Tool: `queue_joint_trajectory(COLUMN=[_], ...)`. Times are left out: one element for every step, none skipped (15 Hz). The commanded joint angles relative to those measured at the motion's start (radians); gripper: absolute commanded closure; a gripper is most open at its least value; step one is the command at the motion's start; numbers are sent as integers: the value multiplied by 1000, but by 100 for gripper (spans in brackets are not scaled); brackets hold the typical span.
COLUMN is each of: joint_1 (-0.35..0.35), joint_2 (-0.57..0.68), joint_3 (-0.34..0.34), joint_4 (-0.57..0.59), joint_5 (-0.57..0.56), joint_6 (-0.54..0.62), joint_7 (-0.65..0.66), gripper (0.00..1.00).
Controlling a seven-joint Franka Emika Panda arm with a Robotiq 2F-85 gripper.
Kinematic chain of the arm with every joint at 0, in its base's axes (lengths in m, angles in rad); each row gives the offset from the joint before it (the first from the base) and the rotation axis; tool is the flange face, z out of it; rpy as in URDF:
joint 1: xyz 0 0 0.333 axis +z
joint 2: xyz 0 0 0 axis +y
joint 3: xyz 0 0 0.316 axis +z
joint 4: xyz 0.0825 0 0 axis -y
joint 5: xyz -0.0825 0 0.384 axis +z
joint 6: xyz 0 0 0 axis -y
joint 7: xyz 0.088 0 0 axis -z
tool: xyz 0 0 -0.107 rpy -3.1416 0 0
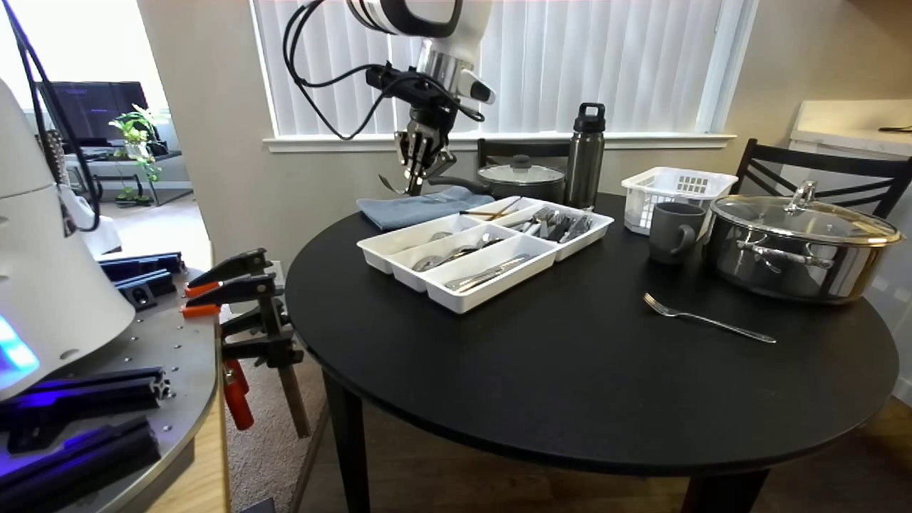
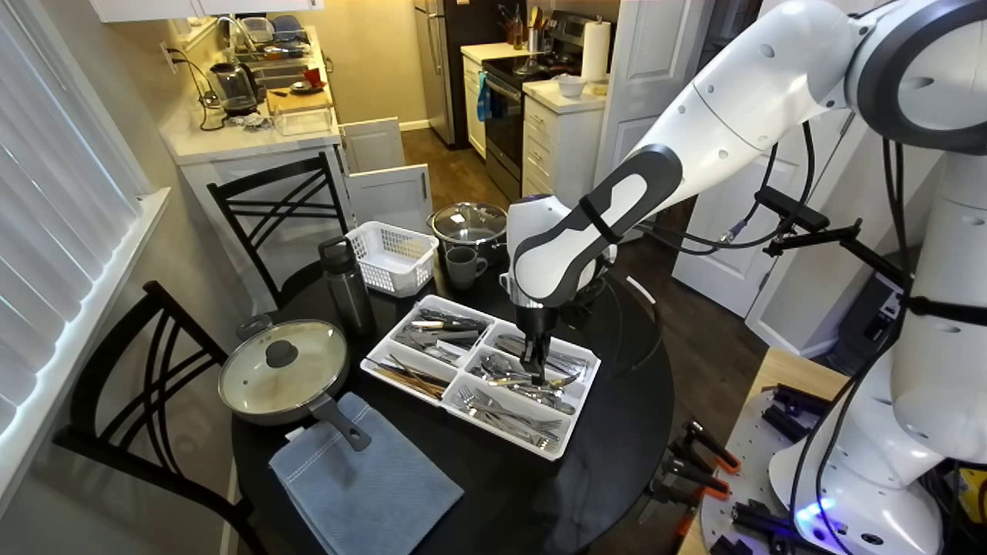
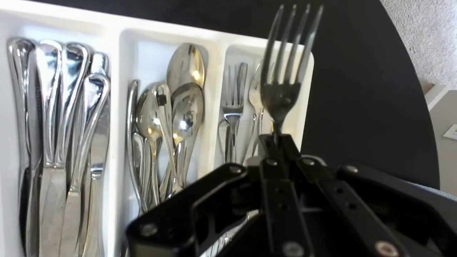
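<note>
Jaws clamped on a fork at its neck; I hold it higher than the tray. Wrist view: tines overlap the tray's rim. From that rim, surface runs to its round edge. Cloth and lidded pan narrow my room beside the tray.

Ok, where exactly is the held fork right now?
In the wrist view, the fork is right of centre, clamped in the jaws, crossing in front of the upper-right corner of the white tray.
</note>
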Motion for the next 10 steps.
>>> queue_joint_trajectory(joint_1=[61,69,75,81,85,91,94,94,96,99], joint_2=[24,38,55,80,100,126,146,165,183,200], joint_3=[-52,-59,-64,-67,-67,-70,-69,-66,-62,-60], joint_4=[22,30,44,62,75,97,111,126,139,151], joint_5=[-23,-20,-17,-13,-12,-17,-17,-14,-16,-17], joint_6=[-24,-6,-9,6,22,28,42,47,64,80], joint_7=[91,98,103,102,97,101,97,85,78,77], gripper=[99,99,99,99,99,99,99,99,99,99])
